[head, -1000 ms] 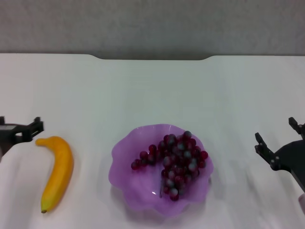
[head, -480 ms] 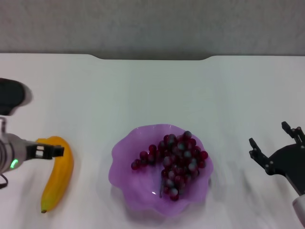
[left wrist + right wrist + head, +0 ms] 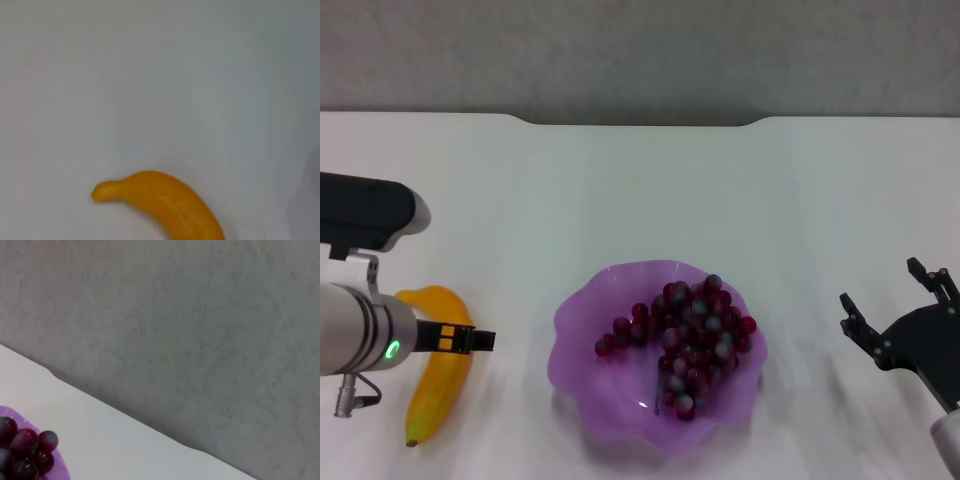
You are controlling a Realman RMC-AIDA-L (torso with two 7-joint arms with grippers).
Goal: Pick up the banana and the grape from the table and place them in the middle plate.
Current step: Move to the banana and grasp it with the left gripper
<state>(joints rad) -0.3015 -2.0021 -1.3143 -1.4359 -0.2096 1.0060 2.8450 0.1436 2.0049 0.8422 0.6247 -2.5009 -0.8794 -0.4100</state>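
- The banana (image 3: 438,372) lies on the table (image 3: 640,190), left of the middle plate (image 3: 582,330); placing it remains.
- The left gripper (image 3: 470,341) hovers over the banana; its fingers are open.
- The grape (image 3: 686,340) lies in the plate: done.
- The right gripper (image 3: 892,310) sits right, released, empty.

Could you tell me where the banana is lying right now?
In the head view the banana lies on the table at the robot's left, beside the middle plate, partly under the left gripper.
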